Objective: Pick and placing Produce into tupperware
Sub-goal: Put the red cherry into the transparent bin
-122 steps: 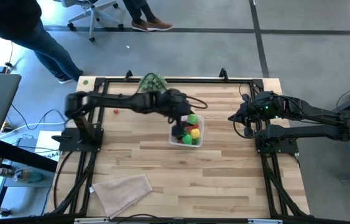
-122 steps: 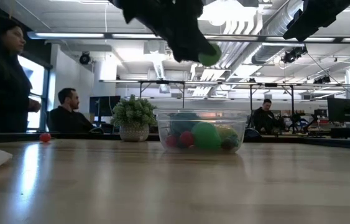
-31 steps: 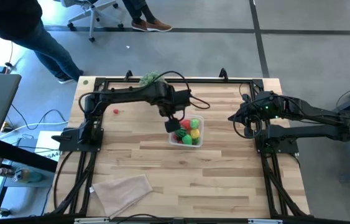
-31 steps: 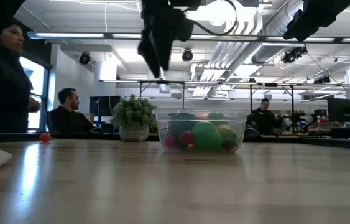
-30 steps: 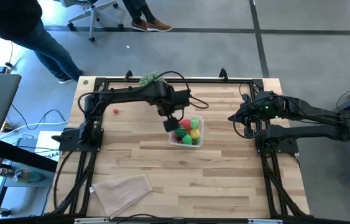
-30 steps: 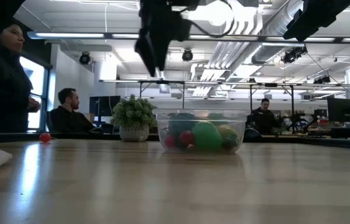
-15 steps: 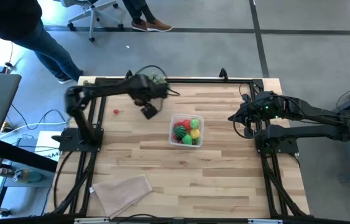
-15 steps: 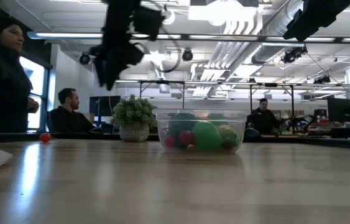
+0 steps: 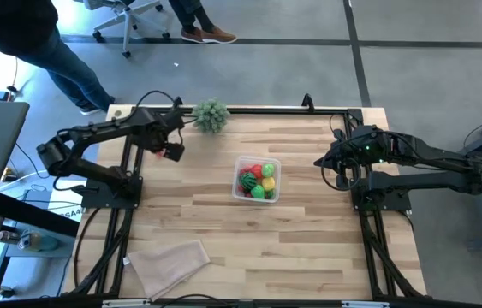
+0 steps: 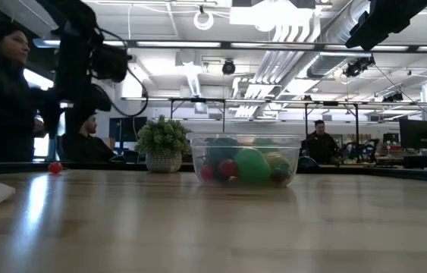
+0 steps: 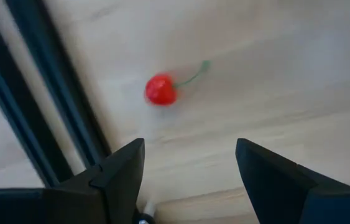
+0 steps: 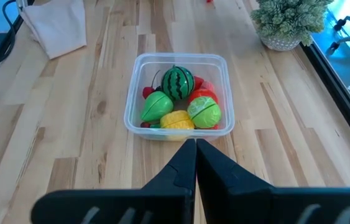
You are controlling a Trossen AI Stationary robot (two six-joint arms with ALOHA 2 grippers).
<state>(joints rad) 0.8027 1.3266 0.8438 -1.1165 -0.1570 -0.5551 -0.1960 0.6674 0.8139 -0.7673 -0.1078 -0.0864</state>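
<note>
A small red cherry (image 11: 161,90) with a green stem lies on the wooden table near its left edge, and shows in the low view as the cherry (image 10: 55,167). My left gripper (image 11: 190,158) hangs just above it, pointing down, open, with nothing between its fingers; from above it is my left gripper (image 9: 172,151). The clear tupperware (image 9: 258,178) stands mid-table, holding several toy fruits, among them a striped watermelon (image 12: 178,81) and a yellow piece (image 12: 176,119). My right gripper (image 12: 194,149) waits shut at the table's right, aimed at the tupperware.
A bushy grey-green plant (image 9: 211,114) in a pot stands at the far edge. A beige folded cloth (image 9: 172,261) lies near the front left corner. The black frame rail (image 11: 56,106) runs close beside the cherry. People stand and sit beyond the table.
My left gripper has swung from above the tupperware toward the table's left edge, sinking and rolling about its own axis, and now hangs over the cherry. The tupperware has stayed put, and the light green piece my left gripper held above it is now inside.
</note>
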